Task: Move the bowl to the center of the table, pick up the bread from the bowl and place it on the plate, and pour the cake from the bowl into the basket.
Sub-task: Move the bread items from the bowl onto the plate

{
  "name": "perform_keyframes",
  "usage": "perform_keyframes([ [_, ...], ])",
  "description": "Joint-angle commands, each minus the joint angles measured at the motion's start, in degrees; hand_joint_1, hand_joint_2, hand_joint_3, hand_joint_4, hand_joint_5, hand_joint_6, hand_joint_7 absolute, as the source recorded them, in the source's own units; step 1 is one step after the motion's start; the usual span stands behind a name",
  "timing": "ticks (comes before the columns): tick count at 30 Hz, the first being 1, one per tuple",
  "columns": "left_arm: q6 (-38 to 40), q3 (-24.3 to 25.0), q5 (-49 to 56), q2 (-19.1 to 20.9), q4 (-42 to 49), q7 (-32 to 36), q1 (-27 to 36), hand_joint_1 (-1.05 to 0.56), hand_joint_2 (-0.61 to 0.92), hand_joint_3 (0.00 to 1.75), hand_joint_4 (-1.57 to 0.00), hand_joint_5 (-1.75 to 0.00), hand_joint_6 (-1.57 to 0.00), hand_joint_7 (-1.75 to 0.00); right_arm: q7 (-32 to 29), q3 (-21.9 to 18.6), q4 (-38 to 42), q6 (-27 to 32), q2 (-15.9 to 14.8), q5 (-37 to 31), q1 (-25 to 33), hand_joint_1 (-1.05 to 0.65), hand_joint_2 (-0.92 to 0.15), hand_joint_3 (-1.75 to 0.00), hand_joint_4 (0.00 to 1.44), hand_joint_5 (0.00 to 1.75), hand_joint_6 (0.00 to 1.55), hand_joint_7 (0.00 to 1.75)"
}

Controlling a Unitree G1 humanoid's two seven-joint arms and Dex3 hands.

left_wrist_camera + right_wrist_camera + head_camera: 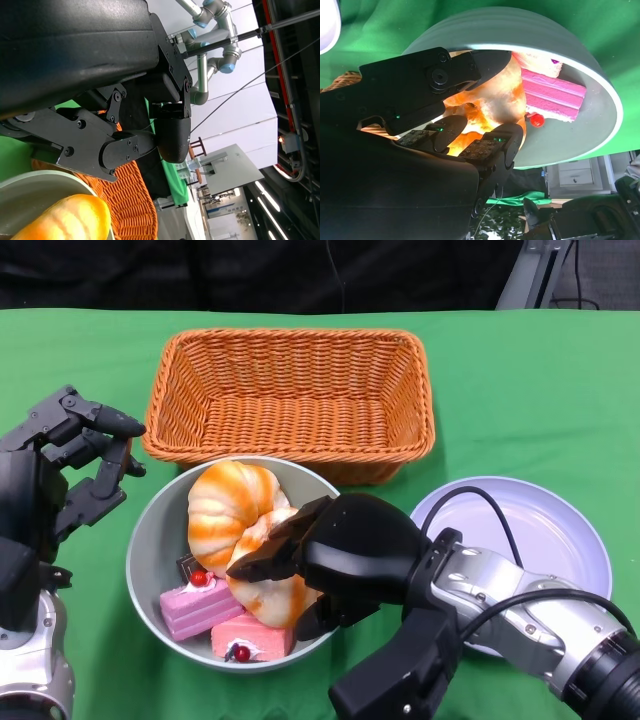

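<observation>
A grey bowl (pixel 150 525) stands on the green table, just in front of the basket (pixel 290 390). In it lie a large orange-and-white bread (pixel 232 502) and two pink cake slices (pixel 200 608), each with a red cherry. My right hand (pixel 345 555) reaches into the bowl from the right and is at the lower part of the bread. The right wrist view shows its fingers (pixel 490 145) still open around the bread (pixel 495 100), with a cake slice (pixel 552 95) beside it. My left hand (pixel 75 465) hovers left of the bowl, fingers loosely bent and holding nothing.
The orange wicker basket holds nothing and sits at the back centre. A pale round plate (pixel 545 530) lies to the right of the bowl, partly under my right forearm and its black cable. Green cloth covers the table.
</observation>
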Motion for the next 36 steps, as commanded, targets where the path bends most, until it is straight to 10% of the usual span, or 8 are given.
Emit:
perform_keyframes([
  [1, -0.99, 0.14, 0.30, 0.85, -0.84, 0.82, 0.19, -0.12, 0.73, 0.78, -0.81, -1.52, -0.82, -1.19, 1.12, 0.71, 1.14, -0.20, -0.13, 0.21, -0.32, -0.68, -0.85, 0.00, 0.64, 0.00, 0.52, 0.00],
  [16, -0.90, 0.06, 1.43, 0.79, -1.96, 3.48, 0.62, -0.12, 0.71, 0.81, -0.84, -1.48, -0.84, -1.18, 2.46, 1.85, 5.36, -0.25, 1.47, 0.59, -2.38, -0.67, -0.87, 0.00, 0.59, 0.00, 0.42, 0.00],
  [25, -1.24, -0.16, 2.26, 0.98, -1.95, 4.39, 0.41, -0.11, 0.71, 0.82, -0.84, -1.51, -0.84, -1.20, -2.00, 4.07, 8.67, 0.85, 2.23, -2.35, -3.62, -0.61, -0.85, 0.00, 0.94, 0.11, 0.62, 0.05],
  [36, -0.96, -0.10, 2.03, 1.06, -2.97, 4.36, 0.93, -0.12, 0.73, 0.79, -0.82, -1.51, -0.83, -1.19, -0.91, 6.40, 8.07, 5.16, 1.78, -4.86, -3.62, -0.63, -0.87, 0.00, 0.86, 0.06, 0.63, 0.01],
])
